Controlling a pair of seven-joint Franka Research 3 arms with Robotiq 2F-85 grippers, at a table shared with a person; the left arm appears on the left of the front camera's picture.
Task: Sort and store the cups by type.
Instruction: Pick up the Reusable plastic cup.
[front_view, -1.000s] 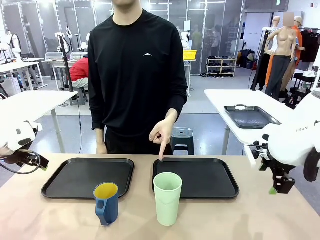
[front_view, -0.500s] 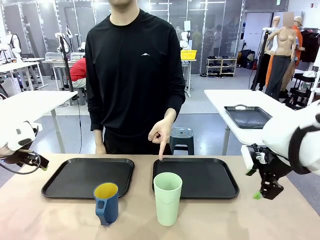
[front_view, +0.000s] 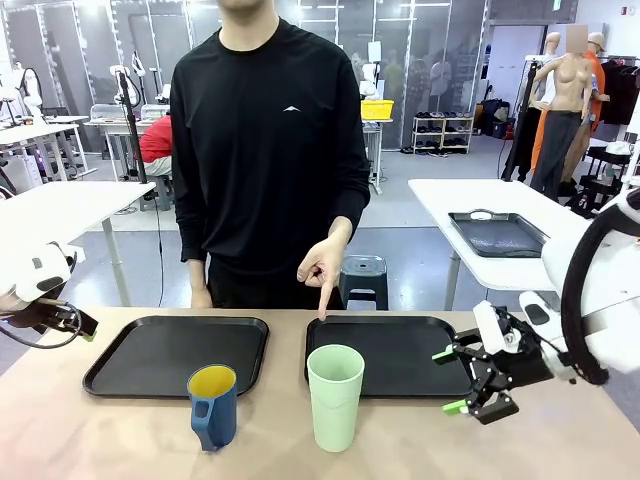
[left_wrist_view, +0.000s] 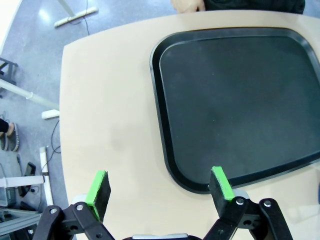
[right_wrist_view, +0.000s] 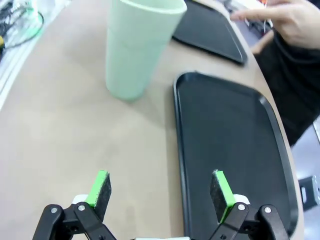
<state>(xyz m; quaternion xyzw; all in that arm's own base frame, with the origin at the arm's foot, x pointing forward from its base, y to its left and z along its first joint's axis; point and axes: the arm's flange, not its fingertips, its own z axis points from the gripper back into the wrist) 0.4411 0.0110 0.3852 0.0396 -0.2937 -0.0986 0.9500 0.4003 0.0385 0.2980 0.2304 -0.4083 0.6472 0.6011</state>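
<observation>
A tall pale green tumbler (front_view: 335, 397) stands on the table just in front of the right black tray (front_view: 400, 352). To its left stands a dark blue mug (front_view: 213, 405) with a yellow inside. My right gripper (front_view: 449, 380) hangs low over the right tray's front right corner. It is open and points left toward the tumbler. In the right wrist view the tumbler (right_wrist_view: 137, 47) stands ahead of the open gripper (right_wrist_view: 161, 188), with nothing between the fingers. My left gripper (front_view: 78, 323) waits open at the table's far left, and in its wrist view (left_wrist_view: 159, 186) it is empty.
The left black tray (front_view: 178, 352) lies behind the mug, and its rim (left_wrist_view: 165, 130) appears in the left wrist view. The person stands at the far side, one hand (front_view: 323, 270) pointing down at the right tray's far edge. Bare tabletop lies in front of both cups.
My right arm has swung inward and down from the table's right side, turning its open gripper to face the tumbler. The left arm, the cups and the person's hand have stayed put.
</observation>
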